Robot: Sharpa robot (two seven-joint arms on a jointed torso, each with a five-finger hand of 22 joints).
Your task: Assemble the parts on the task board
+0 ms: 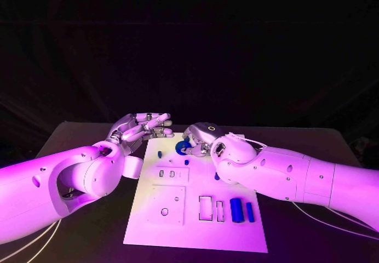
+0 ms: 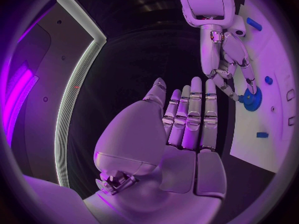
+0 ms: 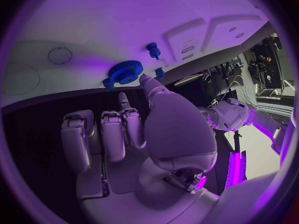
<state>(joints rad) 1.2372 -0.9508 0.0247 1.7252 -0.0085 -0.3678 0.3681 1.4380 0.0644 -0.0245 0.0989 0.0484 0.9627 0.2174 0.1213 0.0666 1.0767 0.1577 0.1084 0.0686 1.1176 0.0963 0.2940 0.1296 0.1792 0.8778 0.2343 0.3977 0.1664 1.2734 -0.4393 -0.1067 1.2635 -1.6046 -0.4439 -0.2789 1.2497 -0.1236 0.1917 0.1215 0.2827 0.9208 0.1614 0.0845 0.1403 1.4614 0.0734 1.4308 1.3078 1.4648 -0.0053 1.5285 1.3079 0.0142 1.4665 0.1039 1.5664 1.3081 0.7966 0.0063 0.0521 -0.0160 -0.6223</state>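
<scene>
Gear: the blue gear (image 3: 126, 72) sits at the far end of the board (image 1: 197, 230), touching the right hand's fingertips.
Right hand: the right hand (image 1: 201, 139) pinches the gear's rim, other fingers loosely curled.
Left hand: the left hand (image 1: 141, 129) hovers just beside the board's far corner, fingers apart, holding nothing.
Nearby: a small peg (image 3: 152, 50) stands just beyond the gear; two blue cylinders (image 1: 241, 210) lie much nearer than the right hand.
Risk: the light pinch could let the gear tilt and jam, or slide off onto the worktop (image 1: 79, 137).

board (image 1: 197, 230): white
gear (image 3: 125, 72): blue, toothed rim
two cylinders (image 1: 236, 209): blue
bench (image 1: 316, 241): black
fingers (image 2: 194, 109): silver
arms (image 1: 300, 178): white
</scene>
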